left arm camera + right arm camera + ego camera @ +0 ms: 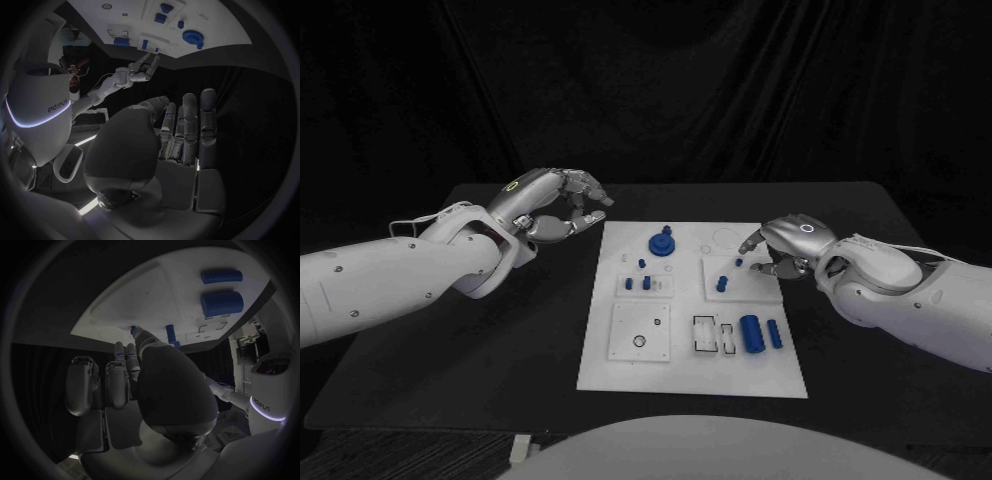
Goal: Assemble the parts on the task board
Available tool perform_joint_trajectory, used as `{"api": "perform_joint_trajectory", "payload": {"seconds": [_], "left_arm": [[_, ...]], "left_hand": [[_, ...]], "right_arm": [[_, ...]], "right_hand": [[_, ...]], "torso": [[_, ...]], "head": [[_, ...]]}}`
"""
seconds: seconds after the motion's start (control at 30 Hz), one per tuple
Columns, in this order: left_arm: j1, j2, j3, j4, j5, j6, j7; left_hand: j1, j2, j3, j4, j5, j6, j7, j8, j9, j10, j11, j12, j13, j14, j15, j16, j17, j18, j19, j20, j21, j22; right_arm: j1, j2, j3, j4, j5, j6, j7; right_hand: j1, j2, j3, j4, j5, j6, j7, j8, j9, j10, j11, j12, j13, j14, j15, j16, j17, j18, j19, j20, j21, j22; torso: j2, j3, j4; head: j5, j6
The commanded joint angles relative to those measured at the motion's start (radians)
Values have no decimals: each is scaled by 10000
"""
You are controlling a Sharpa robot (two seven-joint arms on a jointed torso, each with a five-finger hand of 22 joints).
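The white task board (692,345) lies in the middle of the black table. My right hand (783,245) hovers over its right upper block, and thumb and a finger are parted close to a small blue peg (737,264) that still stands on the board; the hand holds nothing. Another blue peg (723,284) stands just below that one. A blue round part (662,240) stands at the board's top middle, and small pegs (640,282) stand in the left block. Two blue cylinders (760,333) lie at the lower right. My left hand (560,205) is raised left of the board, loosely curled and holding nothing.
Rectangular slots (708,334) and a plate with a round hole (640,332) sit on the board's lower half. Bare black table (488,350) stretches left of the board. Dark curtain hangs behind the table.
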Motion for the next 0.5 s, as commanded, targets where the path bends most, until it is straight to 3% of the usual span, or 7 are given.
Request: {"api": "perform_joint_trajectory", "payload": {"seconds": [0.03, 0.5], "left_arm": [[-28, -1, 10, 8, 117, 146, 249], [-79, 8, 10, -24, 117, 266, 224]], "left_hand": [[111, 16, -25, -6, 58, -77, 29, -62, -16, -77, 19, -55, -30, -44, 52, -73, -22, 53, -66, 4, -33, 395], [192, 28, -1, -39, 96, -105, 22, -68, -27, -88, 34, -83, -82, -45, 51, -88, -38, 48, -66, 2, 16, 407]], "right_arm": [[-35, 88, 6, -117, -2, 113, 173], [-71, 499, 7, -531, -2, 105, 341]], "right_hand": [[81, 22, 118, 1, 152, 9, -16, 31, -18, 126, 9, 75, -74, 430, 47, 58, 22, -10, 151, 47, 14, 2019], [218, 13, 416, -24, 590, -166, -9, -35, -156, 296, 59, 171, -393, 424, 85, 61, 9, -11, 151, 86, 32, 2022]], "torso": [[1, -1, 1], [2, -1, 1]], "head": [[-10, -1], [-1, -1]]}}
